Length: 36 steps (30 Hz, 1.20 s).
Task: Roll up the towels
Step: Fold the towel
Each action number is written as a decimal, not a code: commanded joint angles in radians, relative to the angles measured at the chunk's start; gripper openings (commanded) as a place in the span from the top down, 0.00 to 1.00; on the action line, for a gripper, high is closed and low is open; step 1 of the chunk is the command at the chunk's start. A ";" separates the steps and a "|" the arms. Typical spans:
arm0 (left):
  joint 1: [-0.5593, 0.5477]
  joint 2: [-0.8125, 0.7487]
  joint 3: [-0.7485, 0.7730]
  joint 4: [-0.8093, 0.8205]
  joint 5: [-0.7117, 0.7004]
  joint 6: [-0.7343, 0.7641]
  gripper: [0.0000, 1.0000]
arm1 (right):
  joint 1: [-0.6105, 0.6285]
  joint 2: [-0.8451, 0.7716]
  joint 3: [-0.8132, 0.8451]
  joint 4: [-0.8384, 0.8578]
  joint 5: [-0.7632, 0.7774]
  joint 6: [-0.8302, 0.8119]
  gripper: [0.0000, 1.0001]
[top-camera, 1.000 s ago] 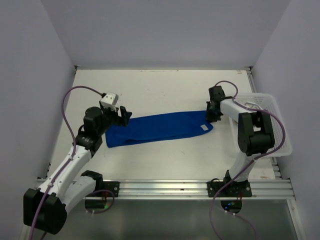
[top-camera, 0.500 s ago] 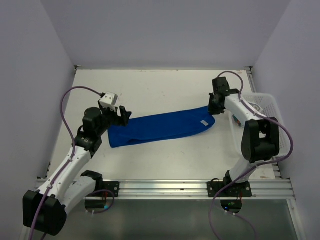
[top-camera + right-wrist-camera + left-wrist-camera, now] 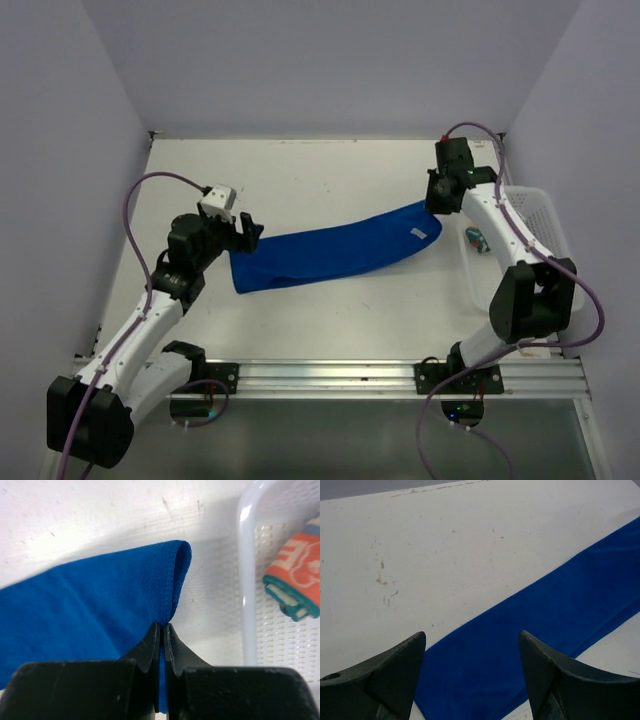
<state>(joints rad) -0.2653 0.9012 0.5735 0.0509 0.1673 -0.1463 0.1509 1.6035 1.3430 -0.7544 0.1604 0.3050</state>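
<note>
Pulling farther toward the far right, right jaws are gripping the blue towel [image 3: 330,250] by its right end, straightening it for rolling; left jaws are hovering open.

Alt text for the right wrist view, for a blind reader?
The right gripper is shut on the edge of a bright blue cloth towel. At right, a white plastic mesh basket holds an orange patterned towel.
</note>
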 commanded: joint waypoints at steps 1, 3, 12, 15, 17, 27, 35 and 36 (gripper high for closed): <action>-0.008 0.004 0.019 0.012 0.001 -0.013 0.22 | 0.001 -0.103 0.107 -0.051 0.068 -0.032 1.00; -0.008 0.005 0.019 0.013 0.008 -0.015 0.22 | 0.003 -0.123 0.142 -0.080 0.085 -0.037 1.00; -0.008 0.028 0.025 0.017 0.049 -0.024 0.22 | 0.003 -0.140 0.242 -0.151 0.090 -0.064 1.00; -0.008 0.028 0.025 0.017 0.057 -0.022 0.22 | 0.028 -0.145 0.252 -0.140 0.058 -0.061 1.00; -0.008 0.030 0.025 0.017 0.061 -0.025 0.22 | 0.047 -0.137 0.263 -0.140 0.041 -0.055 1.00; -0.008 0.022 0.022 0.021 0.074 -0.029 0.22 | 0.271 -0.053 0.335 -0.108 0.007 -0.001 1.00; -0.008 0.010 0.022 0.021 0.077 -0.032 0.22 | 0.505 0.123 0.469 -0.163 0.103 0.035 1.00; -0.008 0.010 0.022 0.021 0.078 -0.033 0.22 | 0.559 0.168 0.499 -0.174 0.126 0.039 1.00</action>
<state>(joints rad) -0.2653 0.9291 0.5739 0.0429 0.2268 -0.1650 0.6170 1.7107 1.7588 -0.8921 0.2260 0.3180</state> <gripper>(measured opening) 0.781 0.023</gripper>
